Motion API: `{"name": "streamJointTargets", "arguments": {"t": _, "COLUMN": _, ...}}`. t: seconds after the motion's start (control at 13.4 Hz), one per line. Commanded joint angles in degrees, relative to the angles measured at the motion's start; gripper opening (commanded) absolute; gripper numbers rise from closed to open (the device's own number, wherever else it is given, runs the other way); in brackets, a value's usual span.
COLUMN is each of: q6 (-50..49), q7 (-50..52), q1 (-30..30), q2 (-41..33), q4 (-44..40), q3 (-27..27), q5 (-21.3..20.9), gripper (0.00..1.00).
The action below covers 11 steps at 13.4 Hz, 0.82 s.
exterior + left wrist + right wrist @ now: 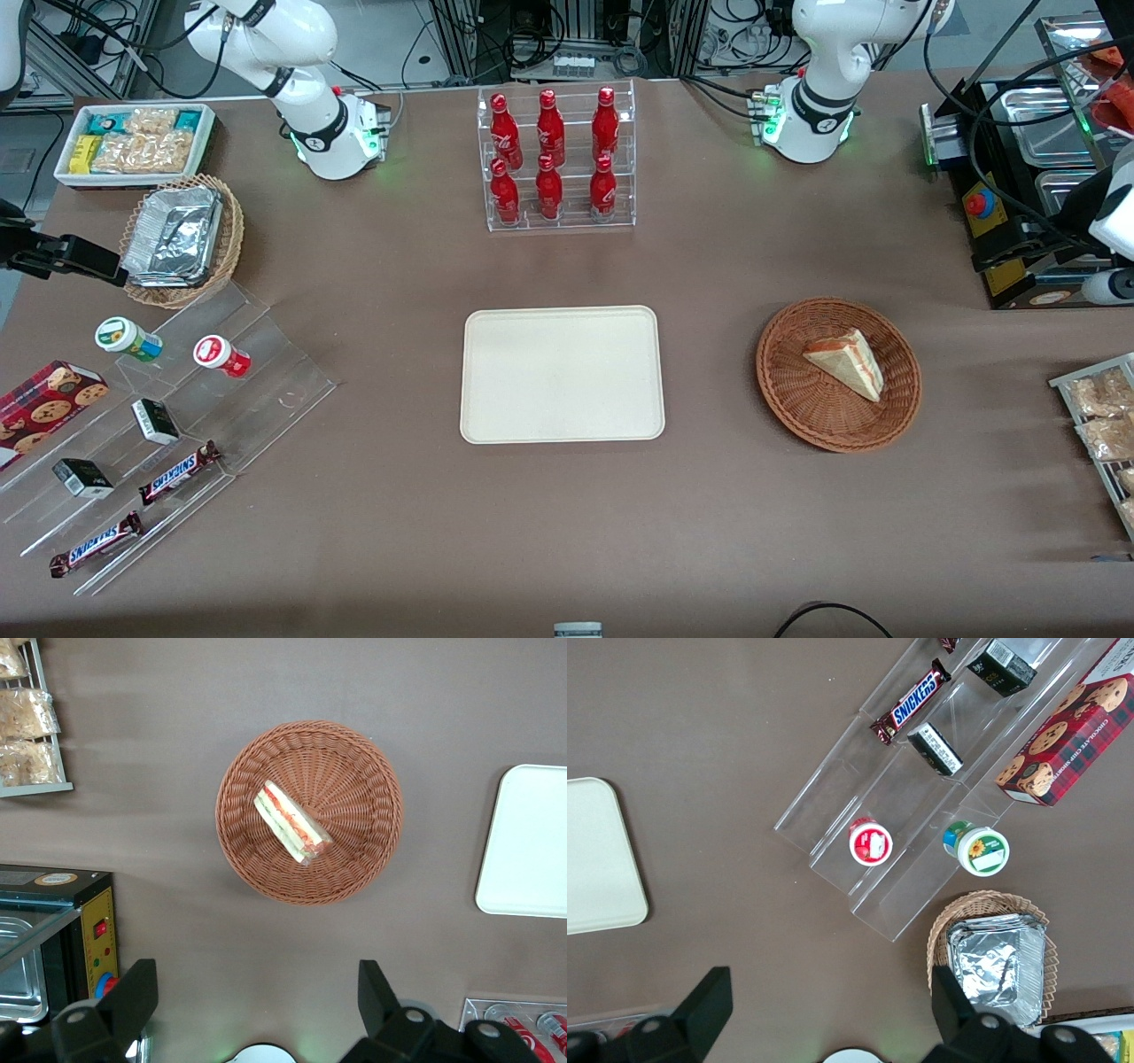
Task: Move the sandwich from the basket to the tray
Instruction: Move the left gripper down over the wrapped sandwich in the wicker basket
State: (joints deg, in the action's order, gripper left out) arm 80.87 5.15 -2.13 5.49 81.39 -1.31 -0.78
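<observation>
Looking at how things lie, basically nothing of the job is done yet. The sandwich (846, 361) is lying inside the basket (802, 403), wrapped, with its red and green filling edge showing in the left wrist view. The tray (562, 373) sits bare in the middle of the table, well apart from the basket, toward the parked arm's end from it.

The gripper (257, 997) hangs high above the table with its fingers spread wide and nothing between them, looking down on the basket and touching nothing. It isn't quite over the sandwich either.

So my read is that the whole thing is left: come down over the wedge, close on it, lift it out, carry it across, and set it on the tray.
</observation>
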Motion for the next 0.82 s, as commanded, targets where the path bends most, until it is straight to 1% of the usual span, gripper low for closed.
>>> {"name": "streamJointTargets", "arguments": {"t": 0.0, "q6": -1.24, "q7": -0.93, "q1": 0.11, "q2": -0.13, "q4": -0.89, "q3": 0.25, "q5": -1.15, "gripper": 1.00}}
{"name": "streamJointTargets", "arguments": {"t": 0.15, "q6": -1.16, "q7": -1.11, "q1": -0.15, "q2": 0.57, "q4": -0.71, "q3": 0.25, "q5": -1.32, "gripper": 1.00}}
{"name": "streamJointTargets", "arguments": {"t": 0.22, "q6": -0.72, "q7": -1.02, "q1": -0.67, "q2": 1.27, "q4": 0.25, "q3": 0.25, "q5": -2.63, "gripper": 1.00}}
{"name": "streamJointTargets", "arguments": {"t": 0.3, "q6": 0.94, "q7": -0.85, "q1": -0.76, "q2": 1.36, "q4": 3.13, "q3": 0.16, "q5": -3.69, "gripper": 1.00}}
{"name": "streamJointTargets", "arguments": {"t": 0.45, "q6": 9.44, "q7": 0.47, "q1": -0.68, "q2": 0.40, "q4": 12.42, "q3": -0.01, "q5": -3.61, "gripper": 1.00}}
{"name": "streamJointTargets", "arguments": {"t": 0.52, "q6": 13.05, "q7": 2.30, "q1": -0.59, "q2": 0.22, "q4": 15.60, "q3": -0.19, "q5": -3.61, "gripper": 1.00}}
{"name": "streamJointTargets", "arguments": {"t": 0.74, "q6": 25.35, "q7": 14.05, "q1": -0.41, "q2": -0.39, "q4": 25.80, "q3": -0.45, "q5": -3.61, "gripper": 1.00}}
